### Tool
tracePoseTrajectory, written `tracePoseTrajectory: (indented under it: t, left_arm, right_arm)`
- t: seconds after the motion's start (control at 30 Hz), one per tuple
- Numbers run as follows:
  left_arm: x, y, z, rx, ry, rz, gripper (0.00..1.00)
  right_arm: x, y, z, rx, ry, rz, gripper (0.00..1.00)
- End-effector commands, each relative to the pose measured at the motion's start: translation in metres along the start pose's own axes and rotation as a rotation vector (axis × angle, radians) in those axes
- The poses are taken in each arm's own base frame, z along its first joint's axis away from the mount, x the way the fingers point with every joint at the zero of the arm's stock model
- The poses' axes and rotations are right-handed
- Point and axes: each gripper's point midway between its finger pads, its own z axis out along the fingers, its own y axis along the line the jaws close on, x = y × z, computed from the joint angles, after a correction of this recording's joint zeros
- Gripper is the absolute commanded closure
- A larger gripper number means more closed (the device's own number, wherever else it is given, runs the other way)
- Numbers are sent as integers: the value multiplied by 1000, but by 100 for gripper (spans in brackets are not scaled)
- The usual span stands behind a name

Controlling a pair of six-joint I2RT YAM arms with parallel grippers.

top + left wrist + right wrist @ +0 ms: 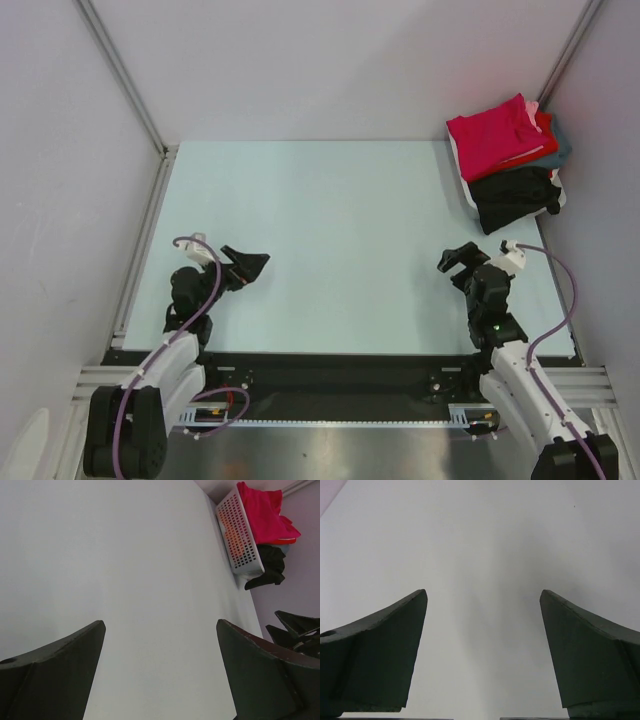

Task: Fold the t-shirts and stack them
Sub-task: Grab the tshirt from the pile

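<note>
A white perforated basket [240, 535] sits at the table's [330, 220] 1 o'clock corner against the right wall. The t-shirts are heaped in it, with the crimson-magenta t-shirt [490, 140] on top and a black t-shirt [512, 195] spilling over the near rim. Nothing lies between the arms and the basket. The left gripper [250, 265] at 8 o'clock and the right gripper [455, 262] at 4 o'clock both hang spread wide over bare tabletop, holding nothing.

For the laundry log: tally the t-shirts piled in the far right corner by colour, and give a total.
Crimson-magenta t-shirt: 1
Light pink t-shirt: 1
Red t-shirt: 1
Grey-teal t-shirt: 1
Black t-shirt: 1
Total: 5 showing, counting each colour as one garment. Any buried deeper cannot be seen.
</note>
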Motion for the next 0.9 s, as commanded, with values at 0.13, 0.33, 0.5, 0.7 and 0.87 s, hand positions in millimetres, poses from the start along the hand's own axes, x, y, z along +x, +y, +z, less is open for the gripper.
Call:
tracePoseTrajectory:
  t: [0.13,0.33,0.5,0.7,0.87]
  left_arm:
    - [2,-13,8,62,38,-2,0]
    - [5,-16,16,60,61,9,0]
    - [15,-24,26,64,127,29,0]
    - [21,-32,29,73,133,90,0]
    - [30,-45,30,113,157,133,0]
  right_arm:
    - [-72,37,0,-23,-121,88,24]
    - [-164,60,30,11,-100,276,38]
    - [-212,53,76,20,-88,383,41]
    - [-219,63,126,4,-52,407,35]
    - [-243,62,168,68,-110,364,39]
